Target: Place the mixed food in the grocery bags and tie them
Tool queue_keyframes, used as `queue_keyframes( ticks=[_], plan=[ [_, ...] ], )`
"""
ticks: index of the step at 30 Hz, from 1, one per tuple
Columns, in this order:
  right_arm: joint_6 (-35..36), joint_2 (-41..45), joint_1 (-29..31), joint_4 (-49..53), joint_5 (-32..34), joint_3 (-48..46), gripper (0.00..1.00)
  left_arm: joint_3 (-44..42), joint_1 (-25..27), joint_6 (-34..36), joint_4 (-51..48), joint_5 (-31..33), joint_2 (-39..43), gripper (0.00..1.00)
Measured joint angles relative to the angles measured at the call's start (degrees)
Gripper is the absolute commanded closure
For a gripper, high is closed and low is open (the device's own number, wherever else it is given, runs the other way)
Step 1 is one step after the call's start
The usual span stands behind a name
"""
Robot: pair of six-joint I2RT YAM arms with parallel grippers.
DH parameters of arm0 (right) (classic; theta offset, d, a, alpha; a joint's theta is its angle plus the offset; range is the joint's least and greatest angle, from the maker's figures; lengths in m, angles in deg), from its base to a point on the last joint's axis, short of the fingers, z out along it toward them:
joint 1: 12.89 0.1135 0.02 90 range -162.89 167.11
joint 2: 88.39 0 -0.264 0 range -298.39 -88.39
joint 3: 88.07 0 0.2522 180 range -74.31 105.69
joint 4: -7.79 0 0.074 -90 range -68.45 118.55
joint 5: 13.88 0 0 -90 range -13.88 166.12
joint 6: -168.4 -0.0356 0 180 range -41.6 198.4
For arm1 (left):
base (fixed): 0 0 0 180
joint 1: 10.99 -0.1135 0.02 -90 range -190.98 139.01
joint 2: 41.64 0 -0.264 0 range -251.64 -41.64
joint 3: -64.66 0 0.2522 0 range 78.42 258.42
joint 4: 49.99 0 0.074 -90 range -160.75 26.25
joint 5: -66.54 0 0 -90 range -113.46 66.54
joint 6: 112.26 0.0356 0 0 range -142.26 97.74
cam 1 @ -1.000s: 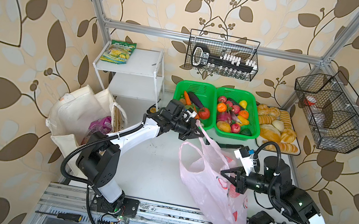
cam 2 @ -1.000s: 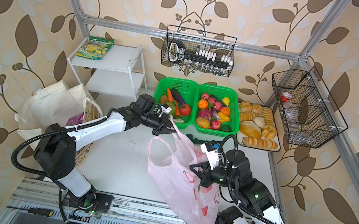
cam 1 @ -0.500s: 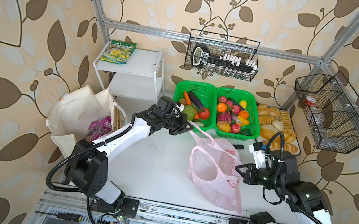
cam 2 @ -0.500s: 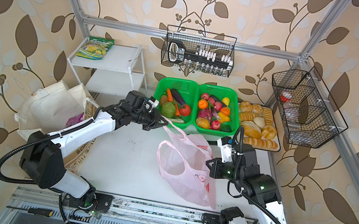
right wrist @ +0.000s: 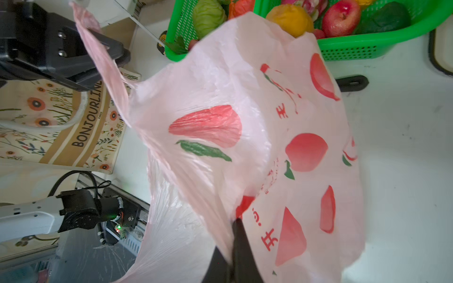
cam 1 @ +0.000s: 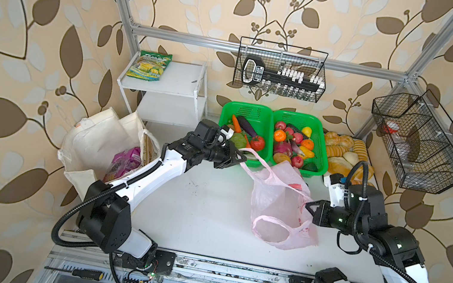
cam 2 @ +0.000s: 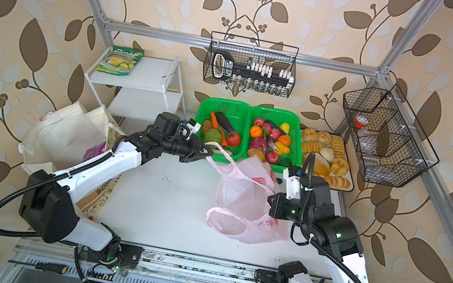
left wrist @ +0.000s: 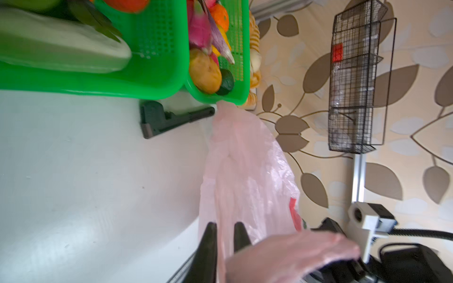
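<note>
1 canvas tote [cam 1: 93, 140] stood at far left with the purple packet [cam 1: 124, 162] showing in its mouth. Next, the left tool [cam 1: 239, 158] had its jaws slightly apart, 1 handle of the pink plastic bag [cam 1: 280, 202] running between them. The bag hung in the air between the tools, its long axis running from the green baskets [cam 1: 250, 106] toward the front rail. The right tool [cam 1: 310, 209], jaws together on the bag's side film, was the nearer to its body. By judgement, free room lay left of the bag, and the baskets crowded its far end.
</note>
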Motion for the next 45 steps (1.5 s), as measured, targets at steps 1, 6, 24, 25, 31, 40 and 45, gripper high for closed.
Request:
queue_keyframes(
  ticks=[1, 6, 24, 25, 31, 40, 45],
  plan=[
    [-1.38, 0.37, 0.00, -1.07, -0.57, -0.94, 1.00, 0.15, 0.02, 0.17, 0.92, -1.09, -0.68, 0.51],
    [-10.84, 1.62, -0.09, -7.39, -2.16, -5.09, 1.00, 0.31, 0.04, 3.04, 2.36, -4.79, -0.52, 0.34],
    [-22.64, 3.08, -6.60, -14.99, -3.52, -9.68, 1.00, 1.05, -0.33, 13.62, -6.12, 10.78, 16.48, 0.15],
    [-22.64, 3.08, -6.73, -15.04, -3.56, -9.73, 1.00, 1.25, -0.42, 13.68, -6.78, 12.15, 16.52, 0.16],
    [-22.64, 3.10, -7.02, -15.04, -3.69, -9.77, 1.00, 1.99, -2.84, 14.12, -9.40, 19.08, 12.52, 0.21],
    [-22.60, 3.15, -7.34, -15.06, -3.65, -9.81, 1.00, 12.13, -2.97, 22.91, -17.40, 25.33, -8.26, 0.14],
    [-22.60, 3.78, -7.39, -15.08, -3.23, -9.81, 1.00, 22.16, -2.97, 26.18, -20.35, 30.05, -19.23, 0.11]
  ],
)
